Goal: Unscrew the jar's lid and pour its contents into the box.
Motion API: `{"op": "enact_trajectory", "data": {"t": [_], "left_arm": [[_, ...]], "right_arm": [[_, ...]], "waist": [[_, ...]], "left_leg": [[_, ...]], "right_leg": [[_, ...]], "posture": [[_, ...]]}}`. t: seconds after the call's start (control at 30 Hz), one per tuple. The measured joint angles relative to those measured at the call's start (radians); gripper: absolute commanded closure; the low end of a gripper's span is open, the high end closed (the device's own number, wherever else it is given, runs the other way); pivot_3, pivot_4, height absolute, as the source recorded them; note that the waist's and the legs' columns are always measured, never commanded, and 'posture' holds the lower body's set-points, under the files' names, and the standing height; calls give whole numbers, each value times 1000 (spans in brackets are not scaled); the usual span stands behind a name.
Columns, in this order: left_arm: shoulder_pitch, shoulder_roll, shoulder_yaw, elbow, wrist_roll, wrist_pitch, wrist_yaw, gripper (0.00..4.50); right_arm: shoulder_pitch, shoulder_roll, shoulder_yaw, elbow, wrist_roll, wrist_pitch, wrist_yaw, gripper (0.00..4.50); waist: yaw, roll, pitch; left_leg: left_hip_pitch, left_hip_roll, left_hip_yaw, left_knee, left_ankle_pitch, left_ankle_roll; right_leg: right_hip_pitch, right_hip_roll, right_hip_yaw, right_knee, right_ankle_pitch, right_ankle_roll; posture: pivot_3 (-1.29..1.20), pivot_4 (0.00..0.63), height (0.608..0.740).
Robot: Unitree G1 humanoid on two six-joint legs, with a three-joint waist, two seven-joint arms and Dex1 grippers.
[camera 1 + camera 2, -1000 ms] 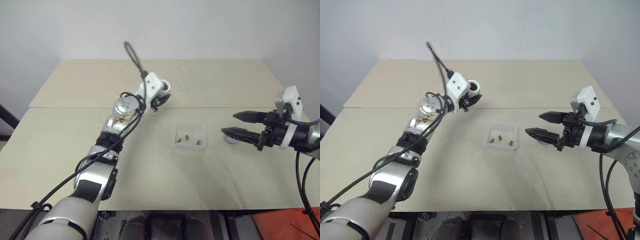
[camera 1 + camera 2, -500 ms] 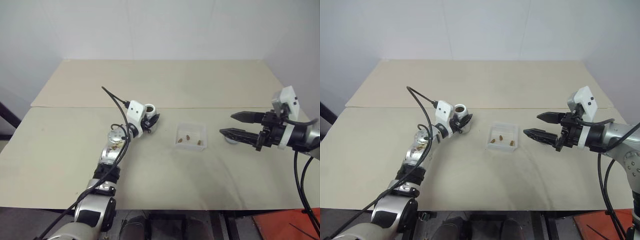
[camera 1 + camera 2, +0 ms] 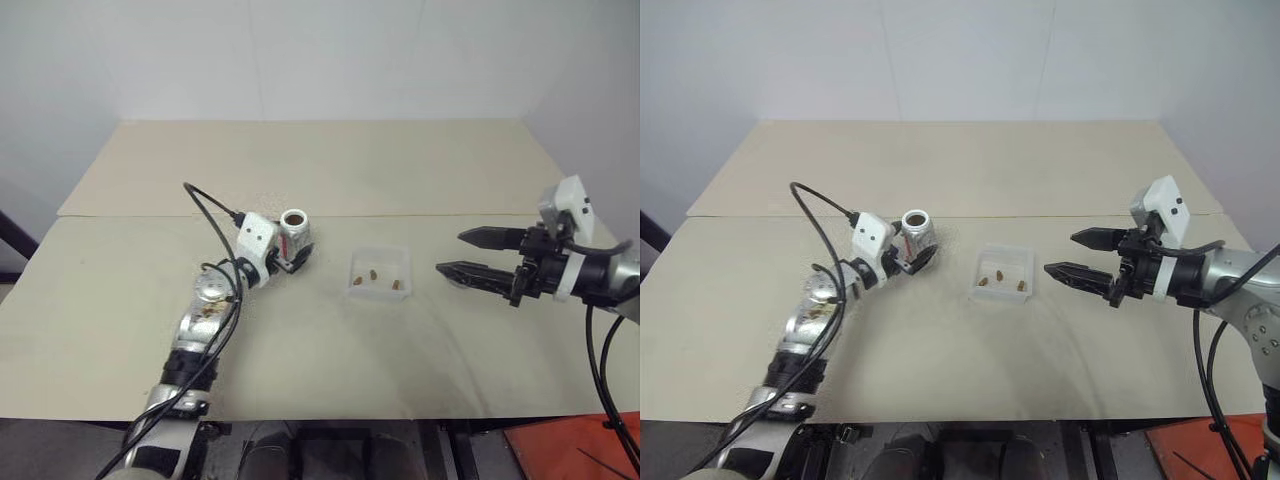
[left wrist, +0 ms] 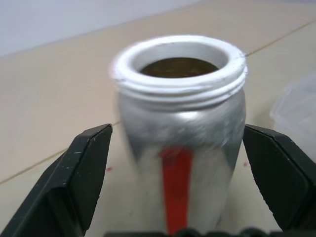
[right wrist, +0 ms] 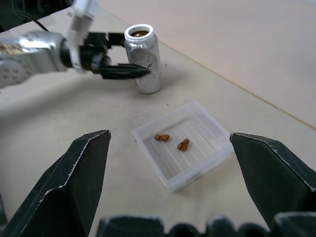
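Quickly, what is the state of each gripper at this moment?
Left gripper: open, its fingers on either side of the jar, not touching it.
Right gripper: open, holding nothing.

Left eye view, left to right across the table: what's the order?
Left pincer → jar → box → right pincer.
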Motion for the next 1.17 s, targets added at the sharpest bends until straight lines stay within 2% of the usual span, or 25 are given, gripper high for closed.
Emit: {"op": "enact_trajectory", "data": {"t": [0.2, 0.3, 0.43, 0.57, 0.77, 1.0, 1.17], "left_arm": [[102, 218, 3, -248, -94, 151, -200, 15], [127, 316, 60, -316, -175, 219, -275, 15], [120, 487, 199, -332, -307, 239, -437, 15], [-4, 597, 275, -245, -410, 237, -585, 15], [-60, 604, 223, -108, -400, 160, -698, 15], [-68, 560, 199, -98, -394, 119, -696, 15], [-67, 547, 199, -100, -394, 120, -686, 15]], "right_arm": [[18, 0, 4, 9, -15, -11, 22, 0], [37, 0, 0, 9, -23, -22, 36, 0], [69, -2, -28, 13, -26, -41, 63, 0], [70, -42, -52, 43, -39, -64, 104, 0], [93, -80, -62, 89, -75, -113, 173, 0], [98, -100, -107, 109, -80, -125, 195, 0], [154, -98, -134, 104, -103, -167, 209, 0]], "waist": [[0, 1, 0], [1, 1, 0], [-2, 1, 0], [2, 1, 0], [0, 1, 0], [-1, 1, 0], [0, 1, 0]], "left_leg": [[1, 0, 0, -1, 0, 0], [1, 1, 0, -1, 0, 0], [1, 1, 1, -2, 0, 0], [4, 0, 1, -2, 0, 0], [3, 0, 3, -3, 0, 0], [3, 0, 3, -3, 0, 0], [3, 0, 3, -3, 0, 0]], "right_leg": [[0, 0, 0, -1, 0, 0], [0, 0, 0, 0, 0, 0], [0, 0, 0, -1, 0, -1], [2, 0, 0, -1, -1, -1], [1, 1, 1, -1, 0, -1], [1, 1, 1, -1, 0, -1], [1, 1, 1, -1, 0, -1]], "posture": [[0, 150, 740], [0, 150, 740], [0, 150, 740], [0, 150, 740], [0, 150, 740], [0, 150, 740], [0, 150, 740]]}}
